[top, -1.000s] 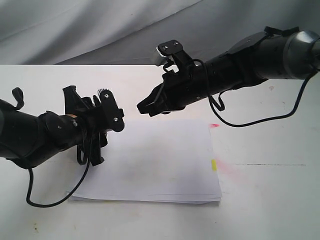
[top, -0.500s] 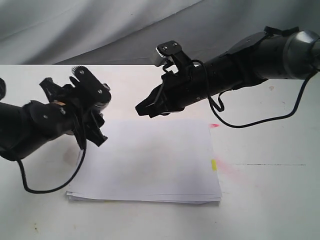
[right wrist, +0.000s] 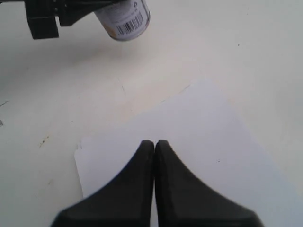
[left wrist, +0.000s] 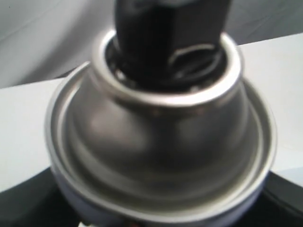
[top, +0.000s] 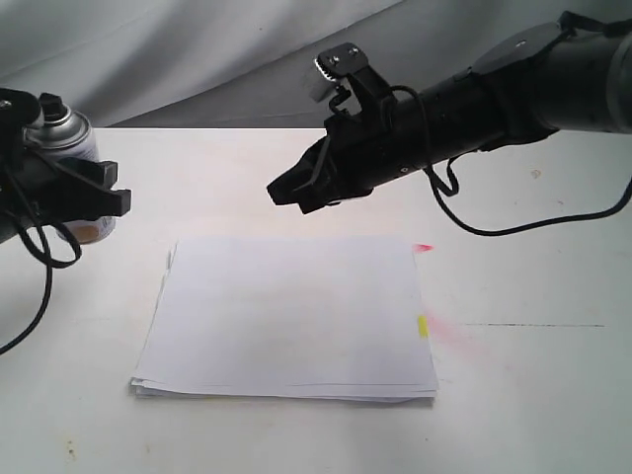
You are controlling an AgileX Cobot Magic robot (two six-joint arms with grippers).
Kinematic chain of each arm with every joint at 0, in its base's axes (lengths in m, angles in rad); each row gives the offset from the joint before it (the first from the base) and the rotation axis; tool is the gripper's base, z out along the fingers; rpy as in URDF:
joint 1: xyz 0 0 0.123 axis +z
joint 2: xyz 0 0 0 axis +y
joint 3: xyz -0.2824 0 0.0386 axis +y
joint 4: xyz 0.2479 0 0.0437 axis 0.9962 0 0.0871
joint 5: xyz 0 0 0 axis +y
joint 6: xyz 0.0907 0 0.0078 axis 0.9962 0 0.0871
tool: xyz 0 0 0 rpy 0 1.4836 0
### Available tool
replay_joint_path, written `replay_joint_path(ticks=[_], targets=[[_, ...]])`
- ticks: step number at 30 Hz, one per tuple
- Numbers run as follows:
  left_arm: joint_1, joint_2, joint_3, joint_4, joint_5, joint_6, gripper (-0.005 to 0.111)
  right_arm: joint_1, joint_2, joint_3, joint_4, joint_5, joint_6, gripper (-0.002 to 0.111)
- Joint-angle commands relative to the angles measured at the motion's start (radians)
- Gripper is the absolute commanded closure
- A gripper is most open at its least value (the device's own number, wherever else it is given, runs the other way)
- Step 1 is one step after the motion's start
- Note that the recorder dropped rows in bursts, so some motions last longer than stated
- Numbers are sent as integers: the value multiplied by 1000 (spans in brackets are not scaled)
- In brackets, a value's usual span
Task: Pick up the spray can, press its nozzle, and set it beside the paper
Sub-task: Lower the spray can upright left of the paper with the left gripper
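exterior view
left gripper: at the far left edge, clenched round the spray can, one dark finger lying across the can's front
spray can: upright, well apart from the paper, off its far left corner; silver dome and black nozzle stick up above the finger; an orange dot shows on the white body below it
standing or lifted: cannot tell
paper: flat on the white table, in the middle, with a pink-red mark and a yellow mark on its right edge
right gripper: jaws pressed together, grasping nothing, hanging in the air above the paper's far edge, tips pointing toward the can
backdrop: grey cloth behind the table

left wrist view
spray can: fills the picture from very close, blurred; silver dome with the black nozzle seated in its ring
grip: only dark shapes at the lower corners show

right wrist view
right gripper: the two black fingertips meet with no gap, over the paper
spray can: beyond the paper's corner, barcode on its side, gripped by the other arm's dark finger
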Motion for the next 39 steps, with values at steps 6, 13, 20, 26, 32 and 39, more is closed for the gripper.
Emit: replay_joint_path(ticks=[6,13,20,26,32,39], targets=[[26,-14,78,111,-75,-262,107,-5,-37,7,-5,4,5,108],[26,73,161,116,-306,-350,107,-5,-37,7,-5,5,14,108],[26,214,165,131,-471,-350,107,-5,-37,7,-5,5,14,108],[26,298,165,174,-534,-354,107,-5,-37,7,-5,5,14,108],[26,318,165,174,-539,-376,107,-5,-37,7,-5,5,14,108],[26,318,165,176,-509,-402,107,-5,-37,7,-3,5,14,108]])
